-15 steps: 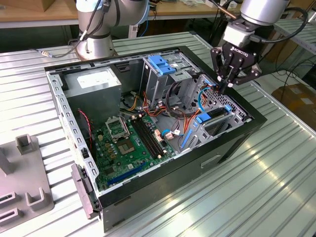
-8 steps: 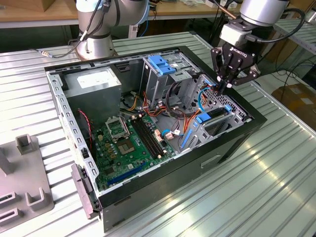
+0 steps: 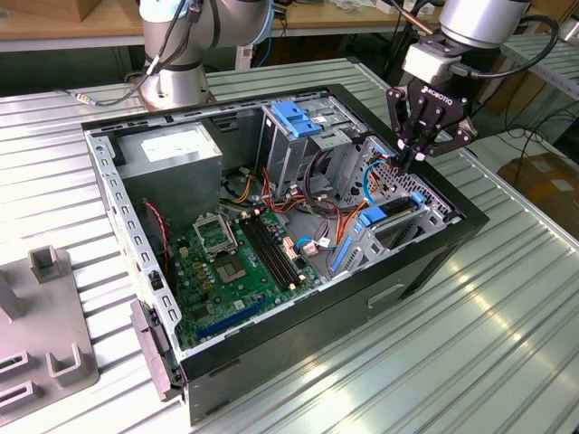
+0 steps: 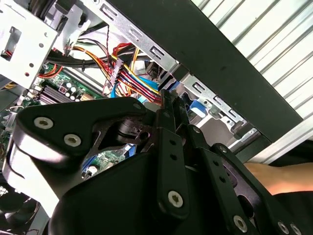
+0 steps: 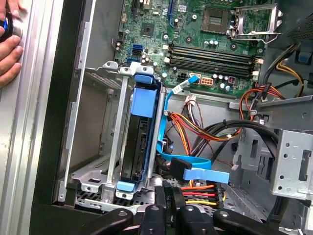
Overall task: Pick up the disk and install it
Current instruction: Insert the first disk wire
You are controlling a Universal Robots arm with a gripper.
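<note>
The disk stands on edge in a slot of the metal drive cage at the front corner of the open computer case. Its black body sits between blue rails. In the exterior view its blue end shows at the exterior view's right side of the case. My gripper hangs just above that cage, almost shut, most likely with something between its fingers. In both wrist views the two fingers are almost together, a little apart from the disk; the gripper points down toward the cage edge and the cables.
Inside the case are a green motherboard, a grey power-supply box, an upper drive cage with a blue latch and loose coloured cables. A person's hand rests on the table beside the case. A grey fixture lies at the exterior view's left.
</note>
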